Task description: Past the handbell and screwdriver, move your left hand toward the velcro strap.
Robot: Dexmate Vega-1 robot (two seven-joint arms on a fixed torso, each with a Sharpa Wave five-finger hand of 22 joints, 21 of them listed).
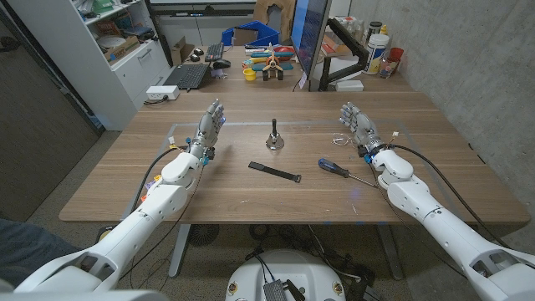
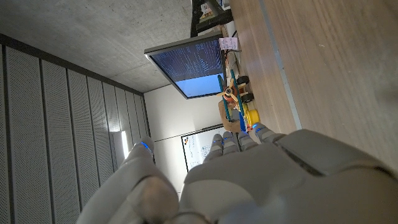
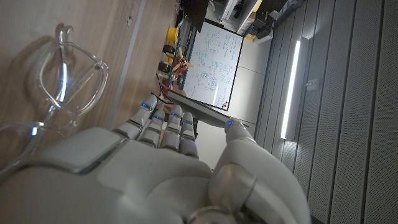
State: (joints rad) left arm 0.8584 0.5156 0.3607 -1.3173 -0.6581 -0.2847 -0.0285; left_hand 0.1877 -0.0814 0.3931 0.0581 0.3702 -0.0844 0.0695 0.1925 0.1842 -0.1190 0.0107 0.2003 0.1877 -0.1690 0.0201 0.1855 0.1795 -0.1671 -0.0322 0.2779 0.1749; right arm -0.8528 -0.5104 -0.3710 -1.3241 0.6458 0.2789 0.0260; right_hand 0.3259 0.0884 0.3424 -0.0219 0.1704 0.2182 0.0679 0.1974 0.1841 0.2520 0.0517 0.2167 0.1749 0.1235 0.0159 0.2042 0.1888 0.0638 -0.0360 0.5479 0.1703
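A black velcro strap lies flat near the table's middle. Beyond it a small handbell stands upright. A blue-handled screwdriver lies to the strap's right. My left hand is raised over the table's left part, fingers straight and apart, holding nothing, well left of the strap. The left hand shows from behind in the left wrist view. My right hand stands likewise at the right, empty, beyond the screwdriver. The right hand has its fingers extended in the right wrist view.
Clear safety glasses lie on the table by my right hand. A monitor, a laptop and colourful toys stand on the desk behind. A white shelf unit stands at back left.
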